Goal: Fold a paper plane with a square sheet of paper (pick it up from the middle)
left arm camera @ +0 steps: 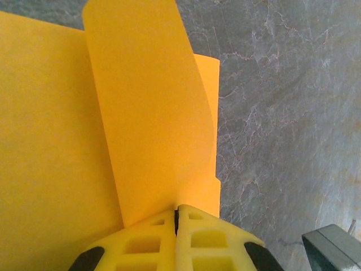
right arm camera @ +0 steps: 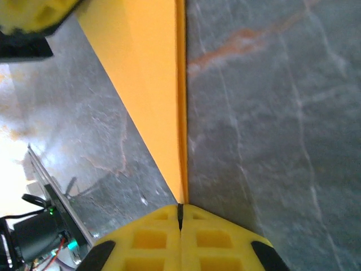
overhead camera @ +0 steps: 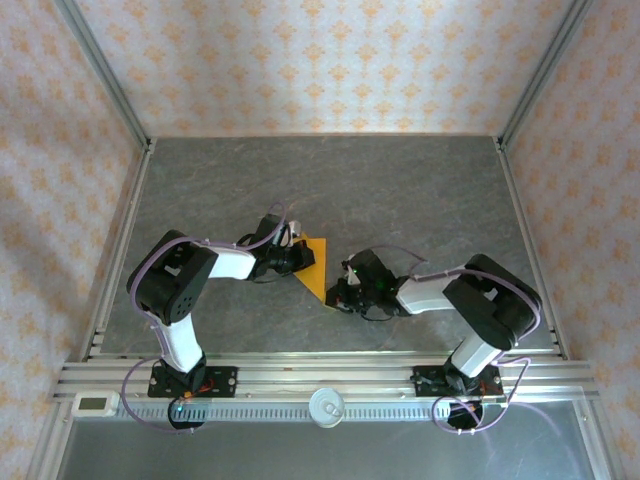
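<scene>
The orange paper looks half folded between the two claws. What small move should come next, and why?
Probably the right claw should slide up along the folded edge to crease it, while the left claw stays put. That claw is shut on a flap that curls up off the orange paper, uncreased, while the shut right claw meets the paper's pointed tip, at the end of that edge.

A flat tabletop of dark grey, marble-veined stone-look material (overhead camera: 420,190) fills the middle of the top view, edged by aluminium rails. Just left of its centre lies a sheet of thin bright orange paper (overhead camera: 315,268), triangular from above and pointing toward the bottom of the frame. In the left wrist view the grey surface (left arm camera: 282,113) takes the right half, and the sheet (left arm camera: 51,141) lies at left with one flap curling up off it. In the right wrist view the sheet (right arm camera: 152,84) narrows to a point at lower centre, flat on the tabletop (right arm camera: 271,113).
</scene>
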Available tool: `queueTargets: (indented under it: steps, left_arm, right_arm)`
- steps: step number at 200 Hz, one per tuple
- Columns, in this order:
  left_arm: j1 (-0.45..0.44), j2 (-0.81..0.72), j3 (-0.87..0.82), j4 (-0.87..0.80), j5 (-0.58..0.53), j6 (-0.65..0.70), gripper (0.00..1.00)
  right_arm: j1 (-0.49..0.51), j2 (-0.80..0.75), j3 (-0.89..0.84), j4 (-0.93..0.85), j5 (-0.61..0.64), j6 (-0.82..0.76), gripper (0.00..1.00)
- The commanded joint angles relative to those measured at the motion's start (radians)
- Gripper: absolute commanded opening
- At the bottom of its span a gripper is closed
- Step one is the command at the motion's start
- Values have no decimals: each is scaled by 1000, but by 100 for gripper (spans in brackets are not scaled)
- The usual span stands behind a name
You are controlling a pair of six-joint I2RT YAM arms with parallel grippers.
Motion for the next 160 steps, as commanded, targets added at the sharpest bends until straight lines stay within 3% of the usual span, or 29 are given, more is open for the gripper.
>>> queueTargets:
  steps: [1, 38, 112, 160]
  left_arm:
    - [-3, 26, -36, -71, -82, 8, 0]
    - [-3, 22, -39, -67, -82, 5, 0]
    - [-3, 21, -36, -67, -76, 7, 0]
    - [-3, 21, -34, -67, -74, 7, 0]
  right_arm:
    - [11, -66, 1, -128, 7, -28, 0]
    - [1, -116, 99, -138, 36, -19, 0]
    - [-46, 112, 229, -5, 39, 26, 0]
    - [-59, 173, 264, -7, 49, 15, 0]
